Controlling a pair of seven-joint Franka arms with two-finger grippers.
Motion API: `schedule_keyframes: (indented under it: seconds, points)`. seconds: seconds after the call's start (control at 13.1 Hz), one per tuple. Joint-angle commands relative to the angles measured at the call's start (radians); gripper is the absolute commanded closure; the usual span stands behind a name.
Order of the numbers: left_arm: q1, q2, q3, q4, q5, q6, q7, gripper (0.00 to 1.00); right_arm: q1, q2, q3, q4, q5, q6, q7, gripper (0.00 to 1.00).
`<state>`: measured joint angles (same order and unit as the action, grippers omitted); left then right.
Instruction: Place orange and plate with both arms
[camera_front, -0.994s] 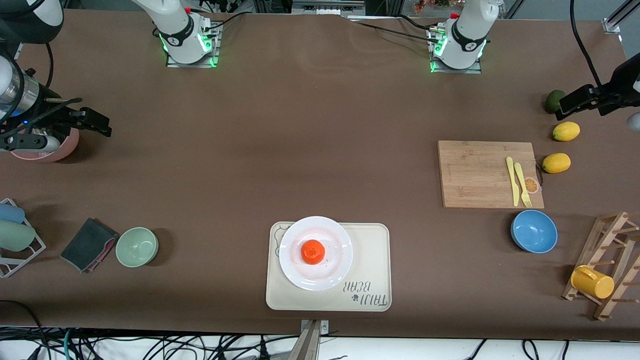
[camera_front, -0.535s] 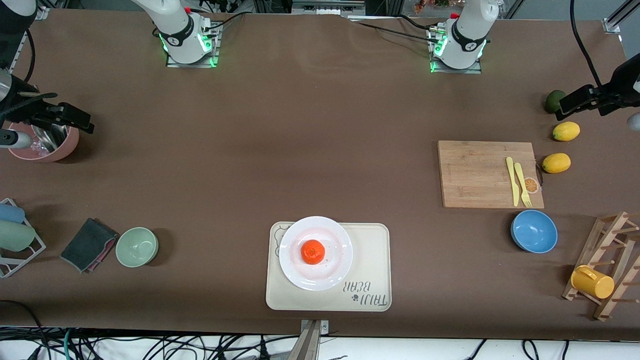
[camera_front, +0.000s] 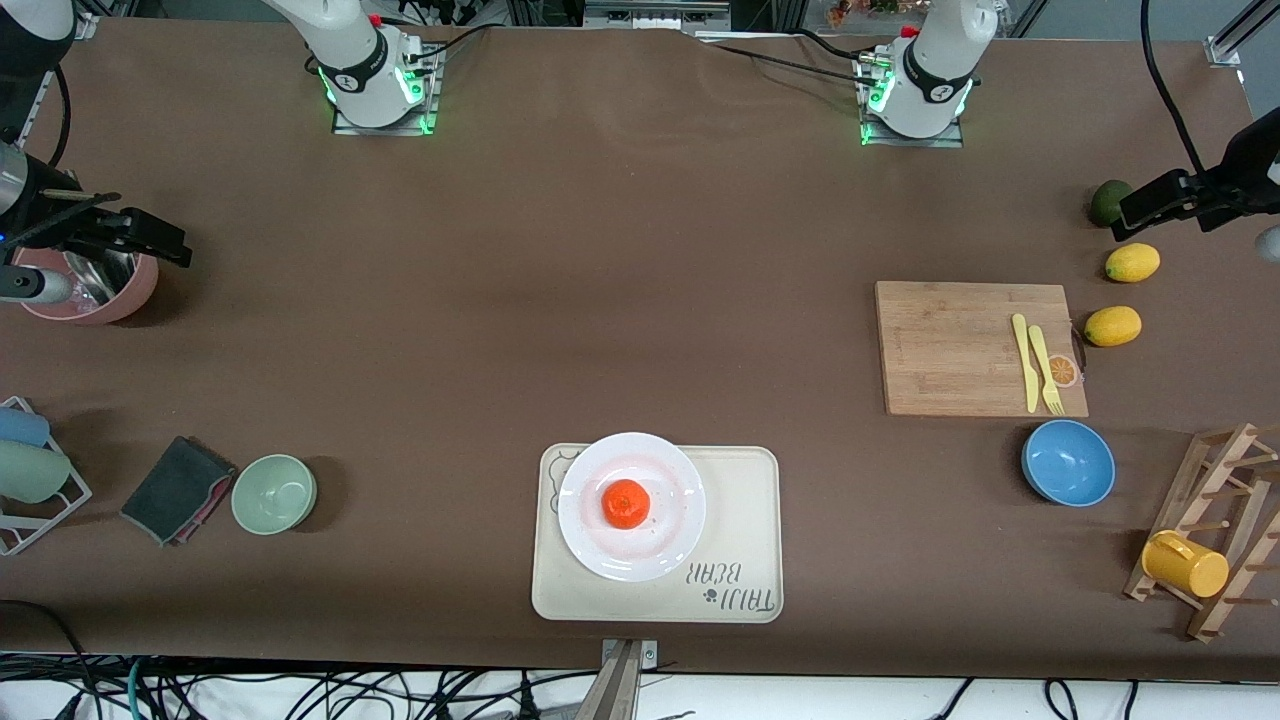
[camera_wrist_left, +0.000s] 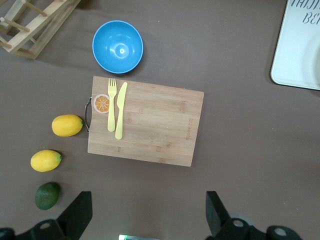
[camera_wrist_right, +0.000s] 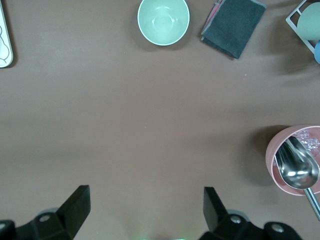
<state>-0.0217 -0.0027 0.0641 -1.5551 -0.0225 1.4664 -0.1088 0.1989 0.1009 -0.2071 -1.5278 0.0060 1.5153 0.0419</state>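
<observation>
Brown tabletop (camera_front: 620, 300) spreads wide, with the orange (camera_front: 626, 503) sitting on the plate (camera_front: 670, 540), which rests on the cream tray (camera_front: 745, 520) near the front camera. Since a second ago the right tool (camera_wrist_right: 145, 212) has drawn back over the pink cup (camera_front: 95, 295) and steadied, fingers apart and empty. The left tool (camera_wrist_left: 147, 212) hangs near the dark green fruit (camera_front: 1106, 201), likewise spread. With both arms clear, the placing looks finished.
</observation>
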Motion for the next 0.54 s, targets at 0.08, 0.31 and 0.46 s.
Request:
schedule_keyframes:
  seconds: [0.08,0.31,0.46]
  points:
    - [0.008,0.003,0.0,0.01,-0.017,0.0,0.006,0.0,0.0,0.025,0.005,0.04,0.006,-0.015,0.015,0.0]
    - [0.008,0.003,0.0,0.01,-0.017,0.0,0.006,0.0,0.008,0.026,0.005,0.038,0.006,-0.014,0.018,0.0]
    - [0.008,0.003,0.0,0.01,-0.017,0.0,0.006,0.0,0.008,0.026,0.006,0.038,0.008,-0.015,0.019,0.0]
